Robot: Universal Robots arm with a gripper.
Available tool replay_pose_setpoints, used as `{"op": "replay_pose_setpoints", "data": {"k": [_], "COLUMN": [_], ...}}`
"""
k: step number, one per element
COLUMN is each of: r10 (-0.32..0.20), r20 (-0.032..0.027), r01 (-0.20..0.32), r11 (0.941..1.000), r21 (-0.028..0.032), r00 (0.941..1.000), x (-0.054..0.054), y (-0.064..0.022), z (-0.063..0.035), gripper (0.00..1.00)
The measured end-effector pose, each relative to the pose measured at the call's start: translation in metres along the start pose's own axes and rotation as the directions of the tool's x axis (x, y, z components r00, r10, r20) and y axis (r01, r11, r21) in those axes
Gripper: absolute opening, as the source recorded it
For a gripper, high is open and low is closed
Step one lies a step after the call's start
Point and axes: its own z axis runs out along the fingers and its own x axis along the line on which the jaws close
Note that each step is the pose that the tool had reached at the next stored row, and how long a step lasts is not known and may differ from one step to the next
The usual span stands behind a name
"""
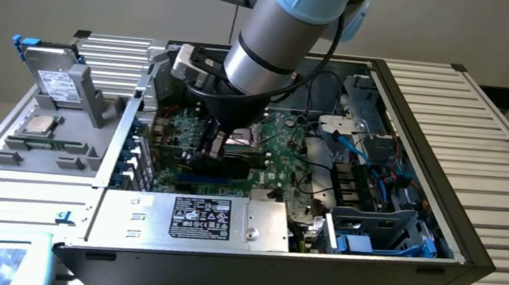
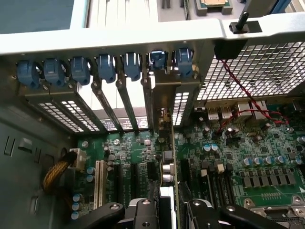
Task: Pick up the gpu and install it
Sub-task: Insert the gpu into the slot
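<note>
The gpu (image 2: 172,157) stands on edge over the green motherboard (image 2: 248,157), seen edge-on as a thin upright board. Its metal bracket (image 2: 167,90) lies against the row of rear slot openings, under the blue latches (image 2: 105,67). My gripper (image 2: 167,212) is shut on the card's near end, with a black finger (image 2: 143,212) on each side of it. In the exterior view the gripper (image 1: 208,153) is deep inside the open case, holding the dark gpu (image 1: 239,156) low over the motherboard (image 1: 283,138). I cannot tell whether the card's edge sits in a slot.
A silver power supply (image 1: 191,217) lies along the case's near wall. Blue cables and drive bays (image 1: 389,197) fill the exterior view's right side. Outside the case, on the exterior view's left, a grey tray (image 1: 43,157) holds a processor and a drive.
</note>
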Motion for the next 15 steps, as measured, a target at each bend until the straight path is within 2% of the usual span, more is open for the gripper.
{"op": "replay_pose_setpoints", "data": {"k": [9, 15], "r10": [0.000, 0.001], "r20": [-0.0002, -0.0018], "r01": [0.000, -0.001], "r11": [1.0000, 1.0000], "r21": [0.0000, 0.0001], "r00": [1.0000, 1.0000], "x": [0.0020, -0.0016], "y": [0.0002, 0.0003], "z": [0.0005, 0.0009], "gripper": [0.28, 0.28]}}
